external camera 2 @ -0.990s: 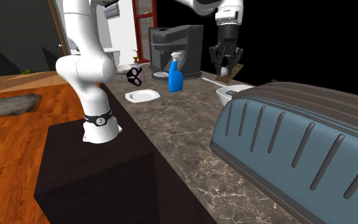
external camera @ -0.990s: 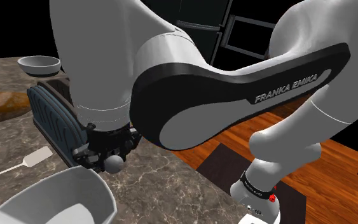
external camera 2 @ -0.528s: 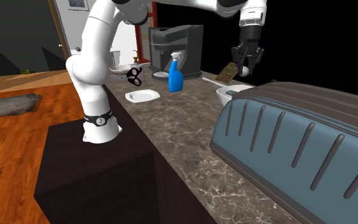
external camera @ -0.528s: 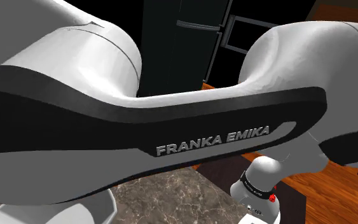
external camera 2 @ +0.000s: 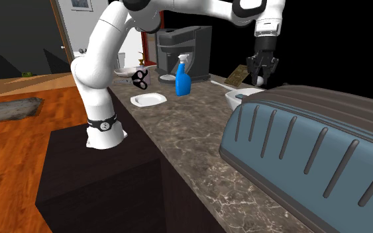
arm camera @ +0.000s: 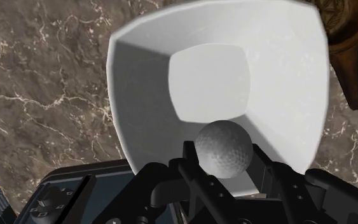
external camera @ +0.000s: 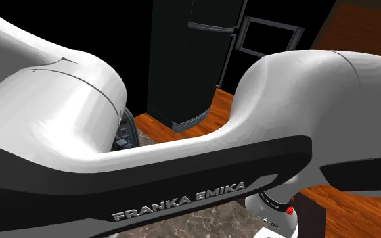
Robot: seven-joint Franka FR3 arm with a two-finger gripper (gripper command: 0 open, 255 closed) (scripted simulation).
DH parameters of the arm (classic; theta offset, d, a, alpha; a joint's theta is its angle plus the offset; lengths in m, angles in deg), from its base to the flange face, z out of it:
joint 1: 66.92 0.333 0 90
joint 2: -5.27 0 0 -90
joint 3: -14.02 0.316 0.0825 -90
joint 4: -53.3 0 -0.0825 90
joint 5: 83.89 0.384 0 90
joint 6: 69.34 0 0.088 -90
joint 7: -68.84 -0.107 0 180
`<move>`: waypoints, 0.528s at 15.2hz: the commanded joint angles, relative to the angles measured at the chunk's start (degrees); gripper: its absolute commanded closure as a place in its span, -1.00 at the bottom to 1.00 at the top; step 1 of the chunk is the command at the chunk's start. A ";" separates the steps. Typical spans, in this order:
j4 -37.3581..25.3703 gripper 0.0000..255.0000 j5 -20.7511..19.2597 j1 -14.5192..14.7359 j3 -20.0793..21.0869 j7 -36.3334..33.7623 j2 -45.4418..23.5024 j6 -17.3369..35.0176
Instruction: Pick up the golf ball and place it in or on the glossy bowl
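Grey dimpled golf ball (arm camera: 225,147), over white squarish bowl (arm camera: 139,83)

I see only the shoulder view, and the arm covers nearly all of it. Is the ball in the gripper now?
Observer: Yes. In the wrist view the fingers clasp the ball from both sides.
Operator: Where is the bowl?
Observer: The white bowl is straight below the gripper; the ball hangs over its inside.
Operator: Anything close to it?
Observer: In the second exterior view a blue-grey toaster lies beside the bowl, nearer that camera.
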 commanded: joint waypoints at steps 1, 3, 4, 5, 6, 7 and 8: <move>1.03 1.00 0.38 0.02 0.29 0.13 0.47 1.33; 2.25 1.00 0.67 0.24 0.50 0.23 0.79 2.67; 2.83 1.00 0.83 0.33 0.62 0.28 0.96 3.33; 3.39 1.00 1.00 0.40 0.75 0.34 1.14 3.98; 3.93 1.00 1.18 0.47 0.88 0.39 1.34 4.62; 4.50 1.00 1.37 0.52 1.04 0.46 1.56 5.31; 4.51 1.00 1.37 0.53 1.03 0.46 1.55 5.32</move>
